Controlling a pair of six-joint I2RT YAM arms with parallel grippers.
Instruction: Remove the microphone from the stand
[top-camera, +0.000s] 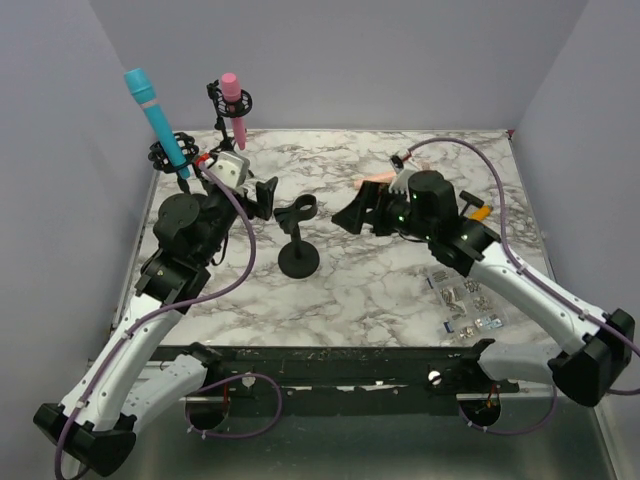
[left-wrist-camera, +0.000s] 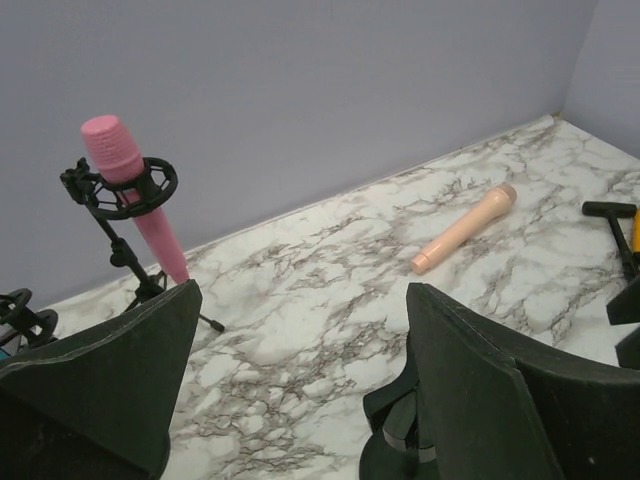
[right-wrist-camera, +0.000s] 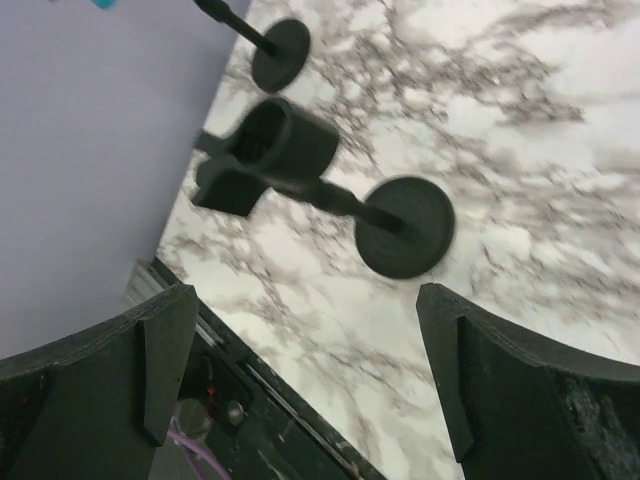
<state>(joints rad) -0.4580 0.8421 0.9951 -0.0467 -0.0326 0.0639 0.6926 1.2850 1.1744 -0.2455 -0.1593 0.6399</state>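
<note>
Top external view is giving you three holders on the marble counter (top-camera: 380, 290). The empty stand (top-camera: 298, 258) is standing upright on its round base near the middle, and its clip is holding nothing. To the left of it and further back, the blue microphone (top-camera: 158, 122) is sitting tilted in its own ring mount. Just right of that one, the pink microphone (top-camera: 236, 108) is hanging through a second ring mount on a small tripod.

The peach microphone (top-camera: 375, 181) is lying flat on the counter behind and to the right of the empty stand, in no holder at all. The right arm is partly covering it in this view, while the left wrist view is showing you its full length. To the right of the empty stand and nearer the arm bases, small clear packets (top-camera: 465, 305) are lying flat with what look like small metal pieces inside; I cannot tell what the pieces are.

Your left claw (left-wrist-camera: 302, 300) is hovering just left of the empty stand's clip with its fingers spread wide, gripping nothing. Your right claw (right-wrist-camera: 305, 300) is hanging just to the right of the same stand, fingers standing fully apart with nothing between them. Its wrist view is looking across at the clip and base of the empty stand.
</note>
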